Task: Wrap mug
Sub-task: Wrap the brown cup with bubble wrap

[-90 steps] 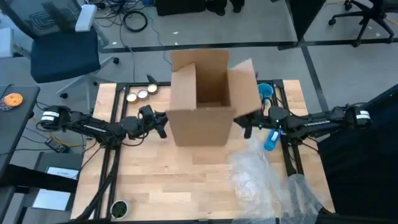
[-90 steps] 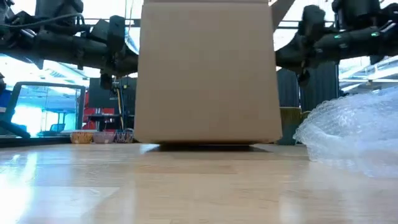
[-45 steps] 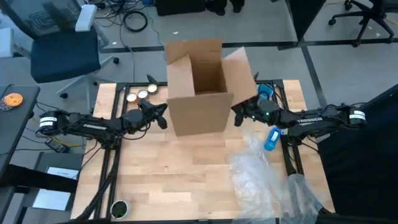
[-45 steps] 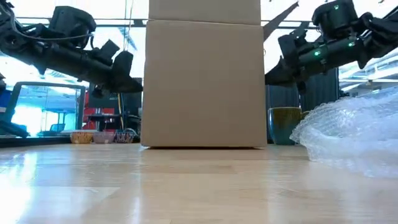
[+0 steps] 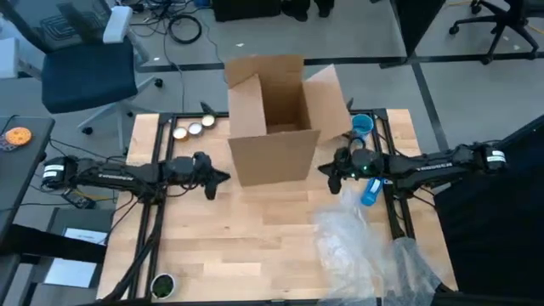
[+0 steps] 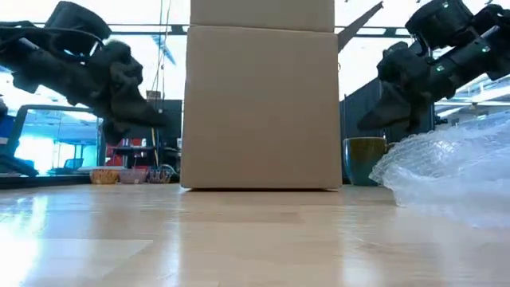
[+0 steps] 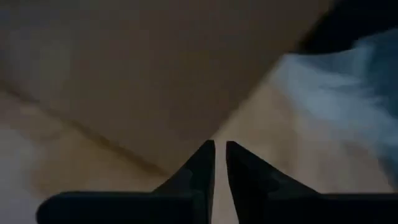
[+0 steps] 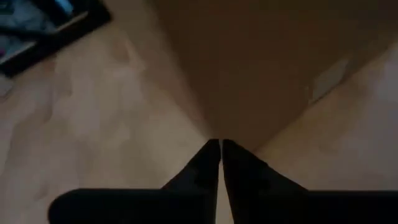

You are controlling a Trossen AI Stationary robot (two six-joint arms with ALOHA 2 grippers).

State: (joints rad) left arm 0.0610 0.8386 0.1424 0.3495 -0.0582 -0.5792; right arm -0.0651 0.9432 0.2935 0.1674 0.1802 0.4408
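Observation:
An open cardboard box [image 5: 272, 119] stands on its base at the middle of the far half of the table. A dark green mug [image 6: 362, 162] stands on the table just right of the box in the low view; in the high view I cannot place it for sure. Crumpled clear bubble wrap [image 5: 357, 246] lies at the near right. My left gripper [image 5: 224, 177] is shut, a little off the box's near left corner. My right gripper [image 5: 324, 169] is shut, a little off the near right corner. In both wrist views the fingertips [image 7: 219, 149] [image 8: 220, 146] point at the box's lower edge.
Small round tins [image 5: 194, 129] sit at the far left, and a blue round thing [image 5: 363, 126] beside the box's right flap. A blue object [image 5: 371, 191] lies under the right arm. A dark round item [image 5: 161, 285] sits at the near left corner. Bare wood [image 5: 255, 229] lies in front of the box.
The box, held between both grippers a second ago, has gone toward the table's far edge and now stands still. Both grippers have then stayed close beside it, both dropping lower.

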